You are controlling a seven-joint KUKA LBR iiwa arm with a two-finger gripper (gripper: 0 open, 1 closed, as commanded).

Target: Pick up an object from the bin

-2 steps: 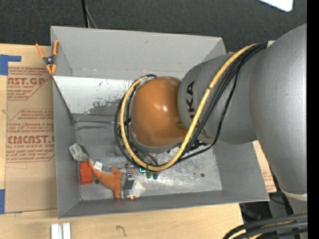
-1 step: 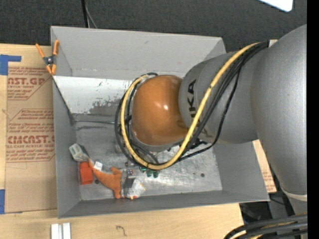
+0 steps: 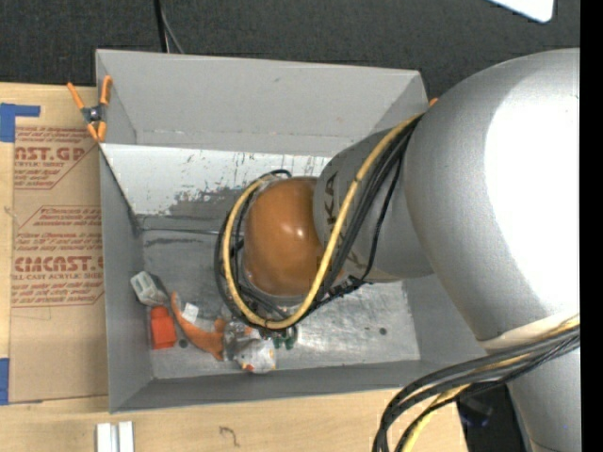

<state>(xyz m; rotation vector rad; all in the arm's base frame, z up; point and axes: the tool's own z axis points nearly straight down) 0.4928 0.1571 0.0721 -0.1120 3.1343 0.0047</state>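
Across the lower-left floor of the bin (image 3: 118,252) lie a clear scrap (image 3: 142,286), a red block (image 3: 162,329) and a thin orange strip (image 3: 200,335). Next comes a small pale heap with a green bit (image 3: 256,354), and the tool (image 3: 252,335) hangs over this heap, below the wrist's orange cover (image 3: 281,235). Released or clenched, I cannot tell. I'd say it should drop straight down, commit to 1 piece, and keep its cables clear of the wall.

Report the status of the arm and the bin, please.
Claw low at bin front wall, under orange wrist cover. Small orange-and-white heap beneath it. Orange block lies left, apart.
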